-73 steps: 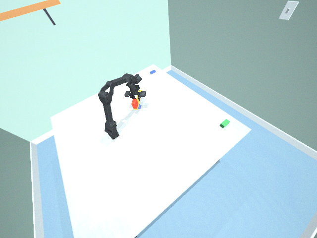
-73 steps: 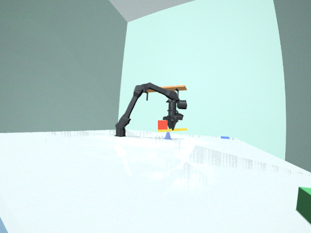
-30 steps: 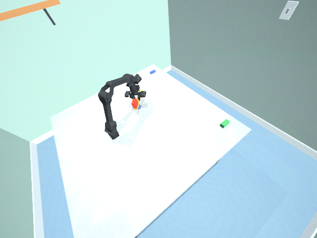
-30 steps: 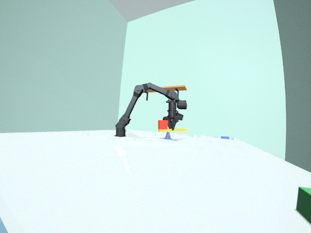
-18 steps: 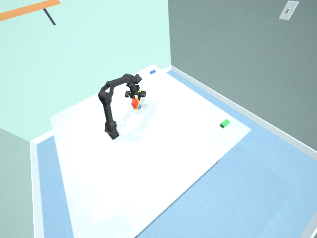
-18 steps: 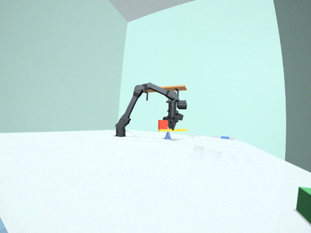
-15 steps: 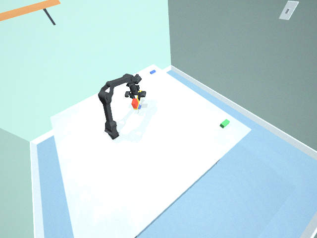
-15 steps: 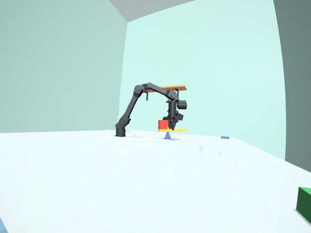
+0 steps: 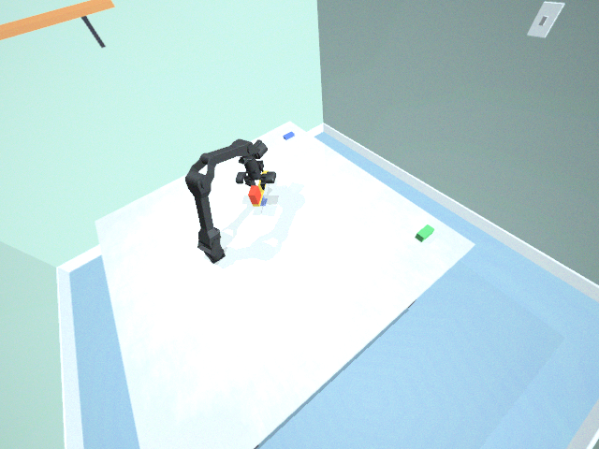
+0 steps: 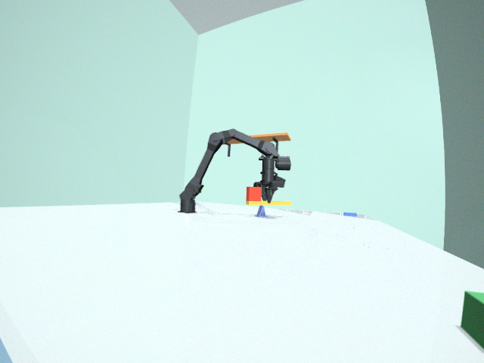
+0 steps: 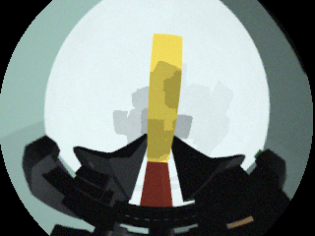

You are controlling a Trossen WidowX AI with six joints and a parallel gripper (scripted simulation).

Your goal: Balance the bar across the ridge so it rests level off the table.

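The yellow bar [image 9: 261,195] [image 10: 282,203] [image 11: 166,54] looks about level in the exterior view, clear of the table. A red block [image 9: 254,195] [image 10: 253,193] [image 11: 157,184] sits on one end of it. The blue ridge [image 9: 263,201] [image 10: 261,212] stands on the table under the bar, between the bar's middle and the block's end. The bar's underside is at or just above the ridge's top; contact cannot be told. My gripper [image 9: 259,184] [image 10: 268,202] [image 11: 159,137] points down and is shut on the bar near its middle, beside the block. The ridge is hidden in the wrist view.
A green block [image 9: 424,233] [image 10: 473,318] lies near the white table's [image 9: 217,338] far right corner in the top view. A small blue block [image 9: 288,136] [image 10: 349,214] lies near the back corner. An orange shelf [image 9: 52,18] [image 10: 283,136] is on the wall.
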